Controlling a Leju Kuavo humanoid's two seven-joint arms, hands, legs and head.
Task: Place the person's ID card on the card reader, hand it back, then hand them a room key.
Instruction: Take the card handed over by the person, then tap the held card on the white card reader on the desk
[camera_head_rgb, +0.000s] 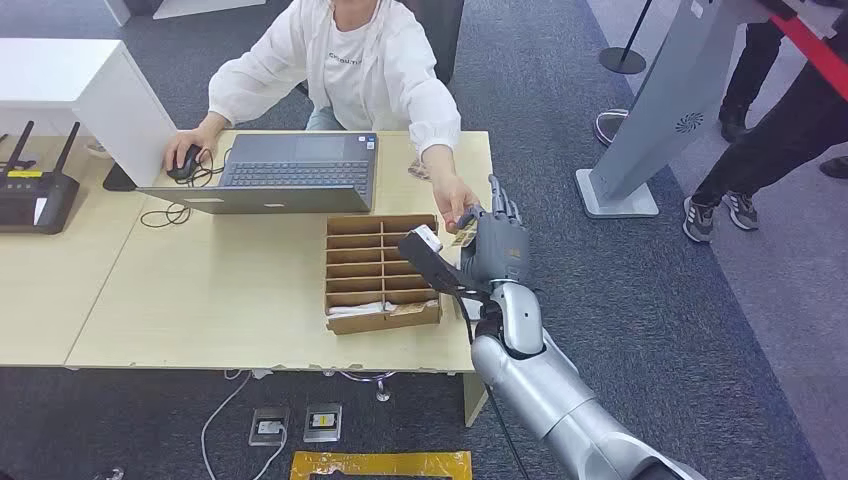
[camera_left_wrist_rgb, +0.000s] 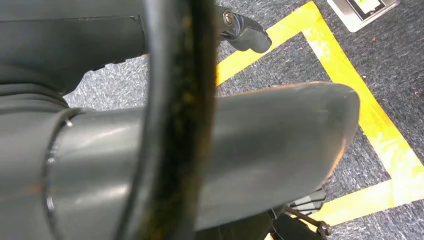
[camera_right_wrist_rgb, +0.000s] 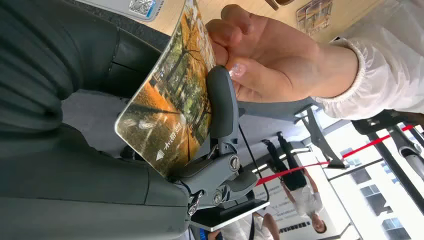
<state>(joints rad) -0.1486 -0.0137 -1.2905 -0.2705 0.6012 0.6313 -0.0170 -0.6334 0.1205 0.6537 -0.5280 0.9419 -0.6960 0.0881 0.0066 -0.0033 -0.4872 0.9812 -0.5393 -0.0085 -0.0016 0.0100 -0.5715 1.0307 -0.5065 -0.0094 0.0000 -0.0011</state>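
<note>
2 hands meet on 1 card. The robot's right hand (camera_head_rgb: 495, 245) is raised past the table's (camera_head_rgb: 200, 300) edge with its fingers (camera_right_wrist_rgb: 222, 107) closed around a picture-printed card (camera_right_wrist_rgb: 170, 100), gripping it upright to take it from the person. Just beyond the fingers, the person's hand (camera_right_wrist_rgb: 270, 57) still pinches the card's free edge; whether this is the ID card or the room key, I cannot tell. Beside the hand sits the cardboard divider tray (camera_head_rgb: 380, 270), then the laptop (camera_head_rgb: 290, 170). The left hand's state I cannot tell.
</note>
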